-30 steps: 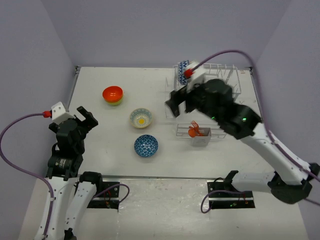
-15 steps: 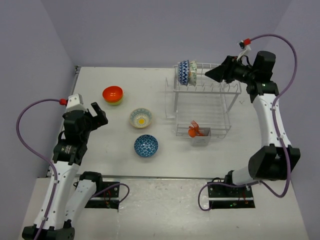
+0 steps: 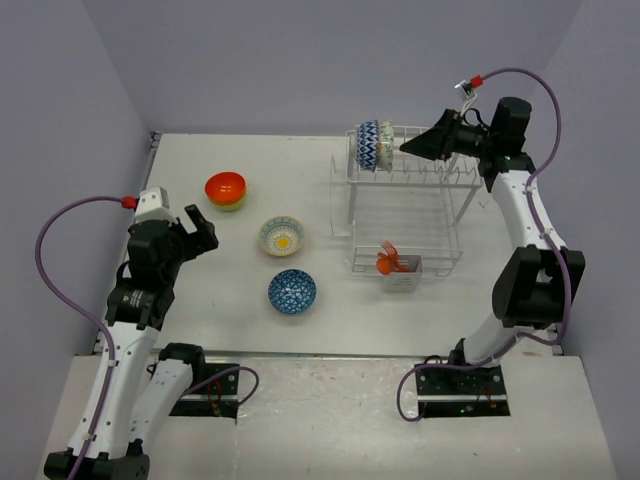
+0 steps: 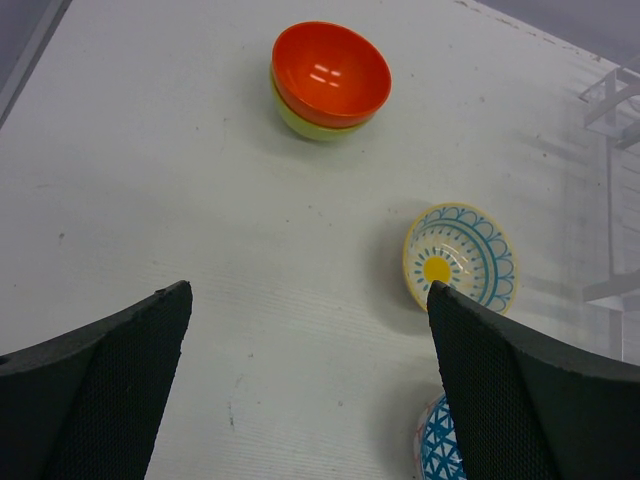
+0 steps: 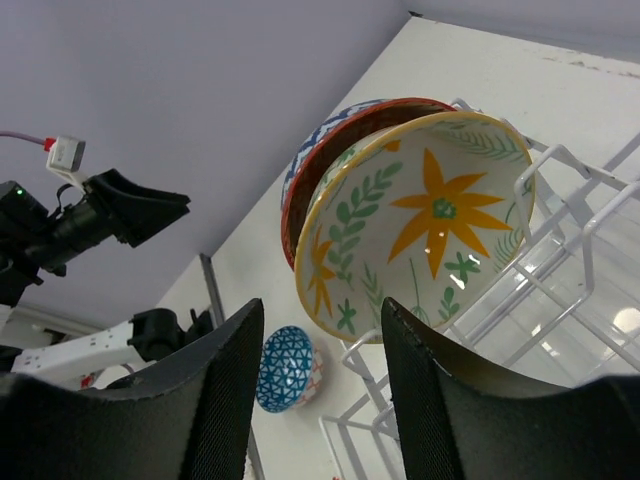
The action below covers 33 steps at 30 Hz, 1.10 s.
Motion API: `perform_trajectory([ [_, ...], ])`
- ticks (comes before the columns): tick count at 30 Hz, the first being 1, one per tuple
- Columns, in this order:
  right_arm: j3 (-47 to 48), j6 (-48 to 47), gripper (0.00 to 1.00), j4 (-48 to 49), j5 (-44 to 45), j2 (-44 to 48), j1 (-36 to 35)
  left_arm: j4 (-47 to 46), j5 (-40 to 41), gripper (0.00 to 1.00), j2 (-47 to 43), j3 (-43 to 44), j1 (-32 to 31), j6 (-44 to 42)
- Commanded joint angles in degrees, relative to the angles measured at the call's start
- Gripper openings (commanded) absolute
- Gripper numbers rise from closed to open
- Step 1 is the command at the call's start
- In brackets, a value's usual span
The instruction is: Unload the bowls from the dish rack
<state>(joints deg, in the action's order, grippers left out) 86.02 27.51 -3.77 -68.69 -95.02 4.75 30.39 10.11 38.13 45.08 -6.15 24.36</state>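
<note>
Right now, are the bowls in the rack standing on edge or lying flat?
On edge: the flowered bowl and the zigzag bowl behind it stand in the rack's top row.

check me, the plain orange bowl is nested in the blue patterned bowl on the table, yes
No. The plain orange round bowl is nested in the plain lime-green round bowl on the white table; the blue patterned round bowl sits apart by itself. The left wrist view shows the stack.

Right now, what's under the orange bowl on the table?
A lime-green bowl sits nested beneath the orange bowl. Only a crescent of its outer wall shows below the orange rim. Its inside is covered, so anything between the two bowls cannot be seen.
</note>
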Motion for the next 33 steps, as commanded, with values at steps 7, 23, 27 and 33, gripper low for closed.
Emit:
perform_trajectory([
  [7, 1.8, 14.7, 0.49, 20.4, -7.3, -5.4, -1.8, -3.1, -2.5, 1.00, 0.1, -0.4, -0.2, -1.9],
  [23, 3.5, 18.3, 0.36, 22.1, -5.4, -9.8, -6.2, -3.2, -3.2, 1.00, -0.4, -0.5, -0.2, -2.1],
  [27, 1.3, 23.4, 0.25, 30.3, -6.4, -9.8, -5.8, -3.3, -3.5, 1.00, -0.5, -0.5, -0.2, -2.2],
  [33, -0.6, 27.5, 0.28, 35.5, -6.8, -9.4, -5.0, -3.4, -3.7, 1.00, -0.8, -0.5, -0.2, -2.2],
])
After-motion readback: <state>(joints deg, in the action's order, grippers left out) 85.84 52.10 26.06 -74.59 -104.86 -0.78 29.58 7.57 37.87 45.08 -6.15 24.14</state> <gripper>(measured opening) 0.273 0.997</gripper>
